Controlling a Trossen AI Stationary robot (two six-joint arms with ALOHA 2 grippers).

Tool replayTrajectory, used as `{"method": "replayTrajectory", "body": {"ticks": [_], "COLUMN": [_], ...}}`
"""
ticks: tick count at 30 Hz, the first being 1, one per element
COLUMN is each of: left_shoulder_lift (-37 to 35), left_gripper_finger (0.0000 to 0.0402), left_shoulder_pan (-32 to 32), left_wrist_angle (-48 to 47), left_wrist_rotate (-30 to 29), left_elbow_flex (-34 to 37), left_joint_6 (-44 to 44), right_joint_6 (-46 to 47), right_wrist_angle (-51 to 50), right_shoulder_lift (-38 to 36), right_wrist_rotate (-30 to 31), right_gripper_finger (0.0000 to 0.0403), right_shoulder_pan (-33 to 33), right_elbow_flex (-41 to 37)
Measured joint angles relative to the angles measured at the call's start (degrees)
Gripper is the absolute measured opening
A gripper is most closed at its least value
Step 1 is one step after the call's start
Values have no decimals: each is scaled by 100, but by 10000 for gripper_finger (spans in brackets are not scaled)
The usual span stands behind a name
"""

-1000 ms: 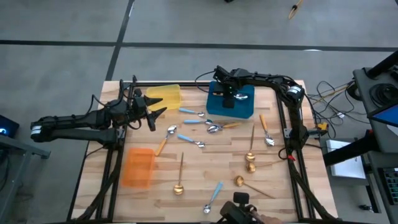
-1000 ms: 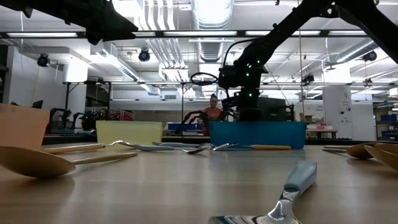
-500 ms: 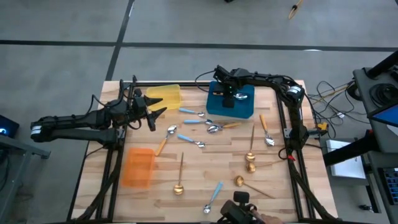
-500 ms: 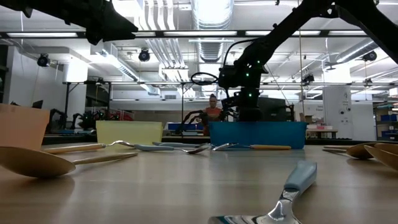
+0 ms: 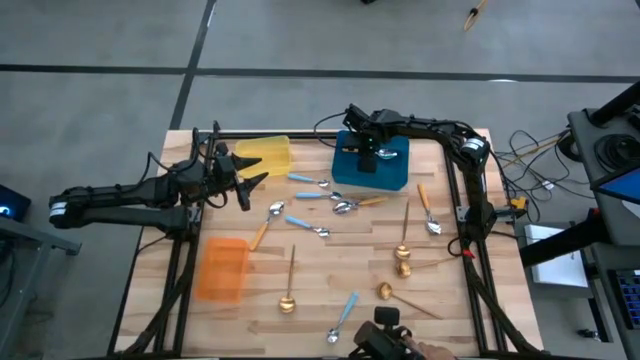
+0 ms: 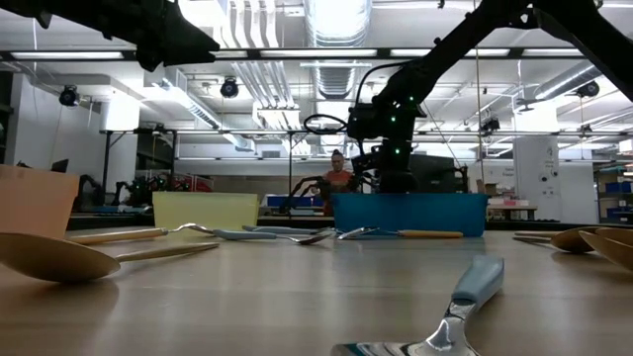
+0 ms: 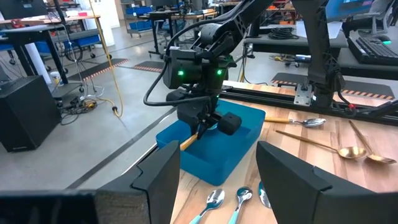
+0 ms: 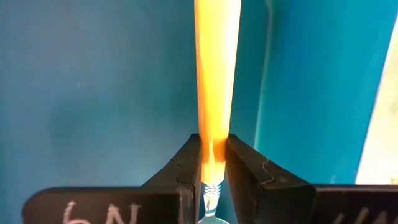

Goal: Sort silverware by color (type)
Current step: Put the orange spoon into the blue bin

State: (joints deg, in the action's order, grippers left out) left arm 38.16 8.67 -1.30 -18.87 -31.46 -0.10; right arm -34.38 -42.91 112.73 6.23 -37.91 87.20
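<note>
My right gripper (image 5: 367, 160) hangs over the blue tray (image 5: 392, 178) at the table's far side, shut on an orange-handled spoon (image 8: 216, 74). My left gripper (image 5: 250, 176) waits open and holds nothing; it stands beside the yellow tray (image 5: 268, 152) at the far left. Several spoons lie flat on the wood: light-blue-handled ones (image 5: 310, 181), orange-handled ones (image 5: 425, 205) and all-gold ones (image 5: 289, 285). My right gripper pinches the spoon's orange handle (image 8: 214, 158) between its two fingers, close to the silver neck (image 8: 211, 191) at the bowl end. The fingers slant steeply down and lie across the handle. Its free end (image 7: 188, 141) points down into the blue tray; whether it touches the tray's floor I cannot tell.
An orange tray (image 5: 223, 268) stands near the front left. The dark frame rails (image 5: 460, 200) run along the table's sides. Between the orange tray and the scattered spoons the wood (image 5: 250, 310) is bare. A person shows far off in the room in the low view (image 6: 339, 176).
</note>
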Motion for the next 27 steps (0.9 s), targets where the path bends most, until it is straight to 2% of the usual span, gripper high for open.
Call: {"method": "replayTrajectory", "body": {"ticks": [18,27], "left_shoulder_lift": [1,0], "left_gripper_finger": [194,194], "left_shoulder_pan": [2,1], "left_wrist_angle": [0,0], "left_wrist_rotate": [0,0], "left_elbow_flex": [0,0], "left_joint_6": [0,0], "right_joint_6": [40,88], "right_wrist_angle": [2,63], "right_shoulder_lift": [0,0], "right_wrist_rotate": [-12,-4], "right_gripper_finger": [43,43], "right_shoulder_pan": [0,0], "right_elbow_flex": [-33,-360]}}
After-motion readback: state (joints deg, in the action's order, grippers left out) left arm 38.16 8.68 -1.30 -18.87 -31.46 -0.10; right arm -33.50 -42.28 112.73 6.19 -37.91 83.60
